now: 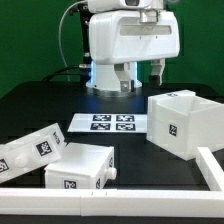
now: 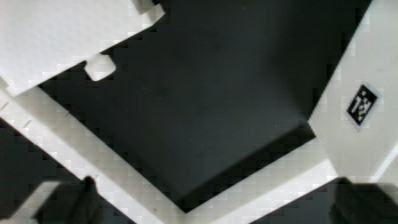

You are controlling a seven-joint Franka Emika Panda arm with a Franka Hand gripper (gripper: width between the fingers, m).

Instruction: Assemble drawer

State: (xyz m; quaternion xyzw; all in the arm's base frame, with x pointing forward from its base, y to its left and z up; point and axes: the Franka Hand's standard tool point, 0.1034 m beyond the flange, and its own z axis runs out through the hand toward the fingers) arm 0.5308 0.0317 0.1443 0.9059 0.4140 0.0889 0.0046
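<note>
The drawer lies in three loose white parts. The large hollow casing (image 1: 184,122) stands at the exterior view's right, and its tagged side also shows in the wrist view (image 2: 361,103). Two smaller trays lie at the exterior view's left, one nearer the rail (image 1: 82,168) and one further left (image 1: 33,151). In the wrist view a tray (image 2: 63,35) shows with its knob (image 2: 102,68). My gripper (image 1: 143,76) hangs high over the front of the table, apart from all parts. It is open and empty, and its dark fingertips (image 2: 64,205) frame the wrist view (image 2: 214,207).
The marker board (image 1: 110,123) lies flat in the middle of the black table. A long white border rail (image 1: 110,196) runs along the front and turns up the exterior view's right side (image 1: 212,165). Its corner shows in the wrist view (image 2: 187,198).
</note>
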